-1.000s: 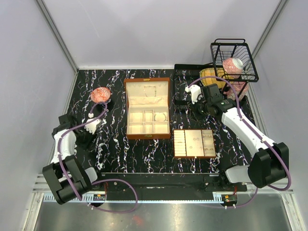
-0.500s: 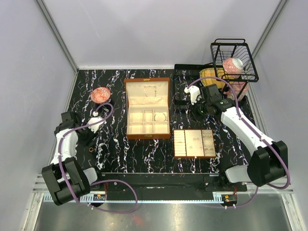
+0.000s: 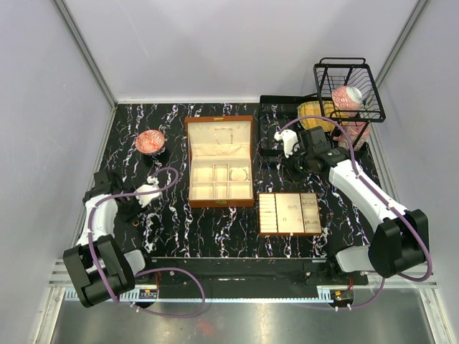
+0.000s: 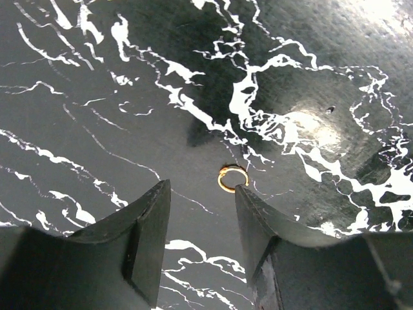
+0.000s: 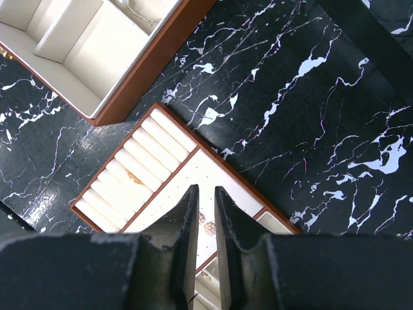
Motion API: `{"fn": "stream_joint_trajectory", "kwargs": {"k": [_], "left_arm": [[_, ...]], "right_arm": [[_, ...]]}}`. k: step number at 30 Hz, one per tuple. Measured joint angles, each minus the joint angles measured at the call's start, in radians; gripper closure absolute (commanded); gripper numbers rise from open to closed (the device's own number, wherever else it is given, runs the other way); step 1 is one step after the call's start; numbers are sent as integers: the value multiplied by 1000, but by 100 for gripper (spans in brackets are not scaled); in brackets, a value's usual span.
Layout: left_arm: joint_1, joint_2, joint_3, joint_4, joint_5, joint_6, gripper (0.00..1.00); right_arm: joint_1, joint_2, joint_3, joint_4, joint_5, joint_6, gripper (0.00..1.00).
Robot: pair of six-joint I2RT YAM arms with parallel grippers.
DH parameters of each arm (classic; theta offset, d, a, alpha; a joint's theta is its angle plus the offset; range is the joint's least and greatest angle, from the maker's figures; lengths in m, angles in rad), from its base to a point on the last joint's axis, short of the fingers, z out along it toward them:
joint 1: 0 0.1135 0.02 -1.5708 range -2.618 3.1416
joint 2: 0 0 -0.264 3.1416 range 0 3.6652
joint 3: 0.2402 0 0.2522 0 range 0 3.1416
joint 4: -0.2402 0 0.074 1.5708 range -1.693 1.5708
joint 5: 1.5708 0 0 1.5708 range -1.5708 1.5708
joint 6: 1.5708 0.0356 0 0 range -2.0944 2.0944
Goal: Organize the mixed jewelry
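Note:
A tiny coppery ring (image 4: 233,178) lies on the black marble table, just ahead of my left gripper's right fingertip (image 4: 248,203). My left gripper (image 4: 202,187) is open and empty, low over the table at the left (image 3: 131,213). The brown wooden box (image 3: 219,161) stands open, with a silvery hoop (image 3: 240,173) in one compartment. My right gripper (image 5: 206,191) is shut with a thin gap and empty, above the cream tray (image 5: 164,145), which holds a coppery piece (image 5: 134,177) and small beaded bits (image 5: 205,223). In the top view it hovers (image 3: 290,163) behind the tray (image 3: 289,213).
A red patterned bowl (image 3: 150,140) sits left of the box. A black wire basket (image 3: 349,89) with a pink bowl stands at the back right, next to a yellow item (image 3: 310,111). The box's corner (image 5: 97,45) shows in the right wrist view.
My left arm has shifted only slightly, its gripper still low by the coppery ring. My right arm has barely moved.

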Motion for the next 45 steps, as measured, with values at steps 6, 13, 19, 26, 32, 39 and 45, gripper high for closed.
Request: {"fn": "stream_joint_trajectory", "kwargs": {"k": [6,13,19,26,32,39,45], "left_arm": [[0,0,-26,-14,0,64,51],[0,0,-28,-17,0,119,52],[0,7,-42,-11,-1,149,53],[0,31,-42,13,-2,161,55],[-1,47,-42,27,-6,161,56],[-1,51,-42,31,-19,169,58],[-1,63,-42,35,-29,172,58]], "right_arm": [[0,0,-5,-1,-5,-1,79],[0,0,-7,-2,-5,-4,79],[0,0,-7,-2,-20,-8,79],[0,0,-7,-3,-31,-8,79],[0,2,-7,-5,-31,-8,79],[0,7,-7,-10,-32,-9,79],[0,7,-7,-13,-39,-11,79]]}}
